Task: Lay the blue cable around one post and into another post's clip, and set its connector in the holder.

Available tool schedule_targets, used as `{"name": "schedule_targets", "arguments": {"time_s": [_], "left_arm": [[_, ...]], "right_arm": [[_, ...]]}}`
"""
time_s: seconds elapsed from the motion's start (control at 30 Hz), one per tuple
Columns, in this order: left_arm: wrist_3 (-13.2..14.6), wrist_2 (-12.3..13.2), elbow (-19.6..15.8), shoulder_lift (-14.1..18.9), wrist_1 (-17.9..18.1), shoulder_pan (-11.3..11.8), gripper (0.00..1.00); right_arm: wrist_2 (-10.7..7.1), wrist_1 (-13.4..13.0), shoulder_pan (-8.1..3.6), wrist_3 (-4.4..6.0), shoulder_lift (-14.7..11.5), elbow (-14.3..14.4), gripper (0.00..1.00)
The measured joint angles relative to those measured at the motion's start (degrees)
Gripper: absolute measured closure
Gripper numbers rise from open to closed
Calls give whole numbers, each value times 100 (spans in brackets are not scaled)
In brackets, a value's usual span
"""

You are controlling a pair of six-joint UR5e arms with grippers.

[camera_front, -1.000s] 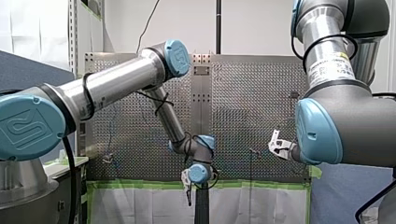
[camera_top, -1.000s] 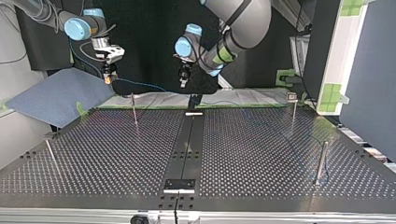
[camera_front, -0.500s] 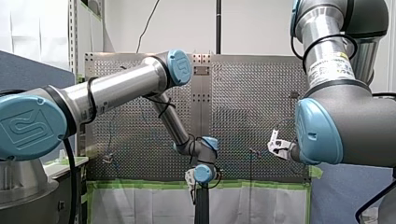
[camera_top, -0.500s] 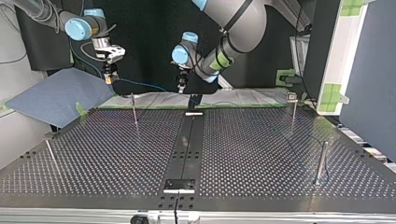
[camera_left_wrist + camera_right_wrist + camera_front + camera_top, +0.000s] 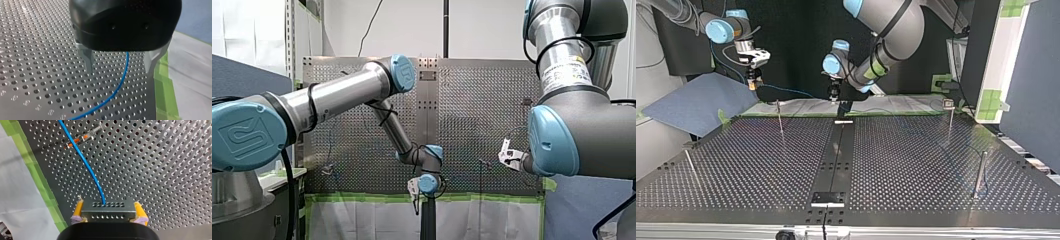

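My right gripper (image 5: 108, 218) is shut, its yellow pads clamping the metal connector (image 5: 108, 209) of the blue cable (image 5: 85, 161). From there the cable runs ahead past a lying-looking post (image 5: 82, 137). In the top view my right gripper (image 5: 752, 82) hangs above the table's far left corner, and the cable (image 5: 786, 91) sags toward my left gripper (image 5: 834, 93). My left gripper (image 5: 118, 66) is open, and the cable (image 5: 123, 75) passes loosely between its metal fingers (image 5: 87, 60) without being pinched. In the front view my left gripper (image 5: 414, 199) is low at centre and my right gripper (image 5: 507, 154) is at the right.
Thin posts stand on the perforated table (image 5: 916, 165): one near the cable (image 5: 779, 117), one with a clip head at far right (image 5: 949, 111), a thicker one (image 5: 981, 172) and one at the near left (image 5: 691, 165). A black centre strip (image 5: 836, 160) carries brackets. Green tape (image 5: 165, 95) edges the plate.
My left gripper has shifted slightly sideways and back near the table's far edge, staying open around the cable. My right arm has held still with the connector.
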Motion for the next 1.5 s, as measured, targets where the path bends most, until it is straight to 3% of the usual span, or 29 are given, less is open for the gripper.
{"name": "schedule_targets", "arguments": {"time_s": [0.2,0.53,0.87,0.9,0.93,1.0,1.03,1.1,1.37,1.43,1.5], "left_arm": [[91,16,240,-179,-188,12,0],[86,9,547,-208,-470,106,0],[138,-324,560,-210,-642,151,0],[148,-327,561,-210,-651,151,13],[162,-323,561,-209,-654,150,13],[214,-309,562,-209,-656,143,30],[242,-308,562,-209,-657,139,30],[296,-309,562,-209,-659,131,43],[353,-323,562,-209,-665,127,48],[363,-326,563,-209,-665,128,53],[370,-328,561,-208,-665,128,67]], "right_arm": [[0,30,3,-12,0,-4,100],[0,42,4,-19,0,-22,100],[-1,45,3,-16,0,-27,100],[-1,47,3,-16,0,-27,100],[-2,49,2,-17,0,-27,100],[-5,63,2,-19,0,-27,100],[-6,70,2,-20,0,-27,100],[-8,88,1,-21,0,-27,100],[-7,103,3,-38,0,-27,100],[-7,105,3,-39,0,-31,100],[-6,114,3,-39,0,-34,100]]}}
